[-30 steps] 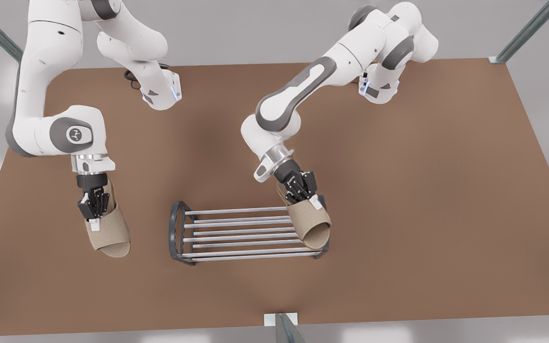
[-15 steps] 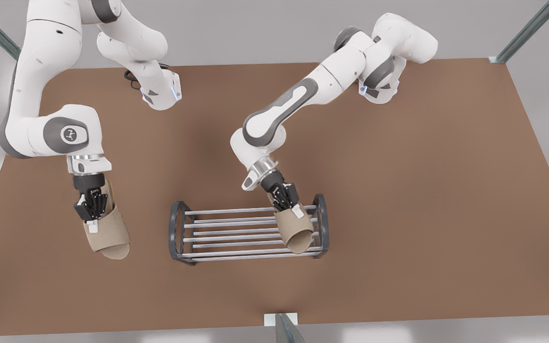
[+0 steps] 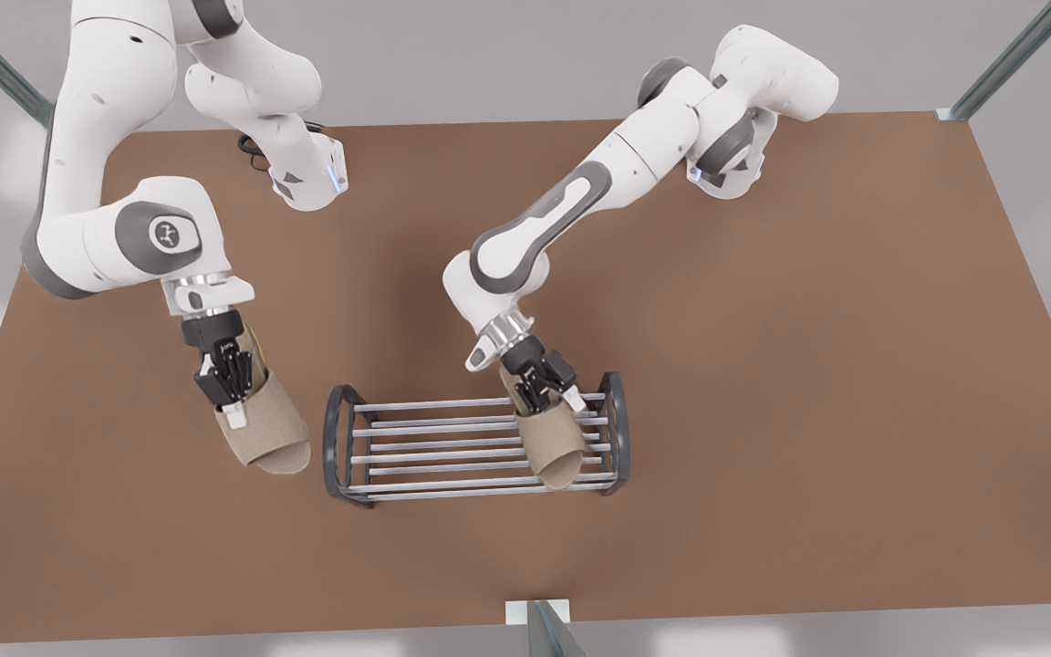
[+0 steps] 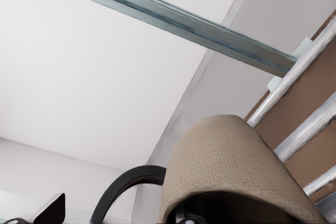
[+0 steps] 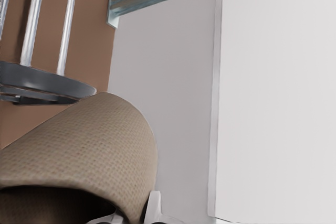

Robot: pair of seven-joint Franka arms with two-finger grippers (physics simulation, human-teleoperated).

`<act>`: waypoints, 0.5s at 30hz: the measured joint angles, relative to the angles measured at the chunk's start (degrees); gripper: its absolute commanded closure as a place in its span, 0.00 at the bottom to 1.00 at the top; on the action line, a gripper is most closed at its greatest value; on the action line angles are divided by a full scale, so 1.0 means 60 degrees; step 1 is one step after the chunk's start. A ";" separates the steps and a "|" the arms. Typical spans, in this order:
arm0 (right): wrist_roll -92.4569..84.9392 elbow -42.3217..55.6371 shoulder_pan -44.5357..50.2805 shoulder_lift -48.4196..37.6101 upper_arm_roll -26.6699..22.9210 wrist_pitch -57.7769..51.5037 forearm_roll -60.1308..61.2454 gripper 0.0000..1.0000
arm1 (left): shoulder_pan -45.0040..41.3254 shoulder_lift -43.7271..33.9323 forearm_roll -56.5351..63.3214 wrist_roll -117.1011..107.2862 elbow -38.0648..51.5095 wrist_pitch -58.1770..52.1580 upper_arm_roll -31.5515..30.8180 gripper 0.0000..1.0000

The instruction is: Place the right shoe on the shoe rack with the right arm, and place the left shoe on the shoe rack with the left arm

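Beige slipper (image 3: 551, 444) on shoe rack (image 3: 475, 441) bars, twin slipper (image 3: 265, 431) held beside rack

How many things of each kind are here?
Beige woven open-toe slippers: 2 (right shoe, left shoe)
Silver-barred shoe rack with dark grey ends: 1
White robot arms: 2 (right gripper grips right shoe beside rack; left gripper is open at left shoe on rack)
Total: 5
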 measured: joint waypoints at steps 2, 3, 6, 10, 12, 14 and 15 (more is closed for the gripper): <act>0.0028 0.0212 0.0394 0.0170 -0.0010 0.0063 0.0269 0.79 | -0.0084 -0.0145 -0.0295 0.0022 -0.0220 -0.0029 -0.0019 0.00; 0.0041 0.0285 0.0497 0.0239 -0.0021 0.0087 0.0397 0.79 | -0.0116 -0.0207 -0.0423 0.0033 -0.0267 -0.0040 -0.0026 0.00; 0.0079 0.0485 0.0604 0.0407 -0.0047 0.0128 0.0743 0.79 | -0.0358 -0.0649 -0.0963 0.0060 -0.0661 -0.0101 -0.0029 0.00; 0.0128 0.0531 0.1203 0.0543 -0.0116 -0.0016 0.1139 0.79 | -0.1120 -0.2249 -0.2374 0.0090 -0.1951 -0.0462 -0.0064 0.00; 0.0200 0.0536 0.1699 0.0705 -0.0278 -0.0140 0.1270 0.79 | -0.1192 -0.3292 -0.3917 0.0173 -0.1867 -0.0730 0.0043 0.00; 0.0274 0.0544 0.2244 0.0892 -0.0437 -0.0288 0.1554 0.79 | -0.0176 -0.3892 -0.6128 0.0394 -0.0832 -0.1081 0.0336 0.00; 0.0309 0.0577 0.2523 0.1018 -0.0557 -0.0373 0.1728 0.79 | 0.0753 -0.4011 -0.7407 0.0499 -0.0325 -0.1247 0.0424 0.00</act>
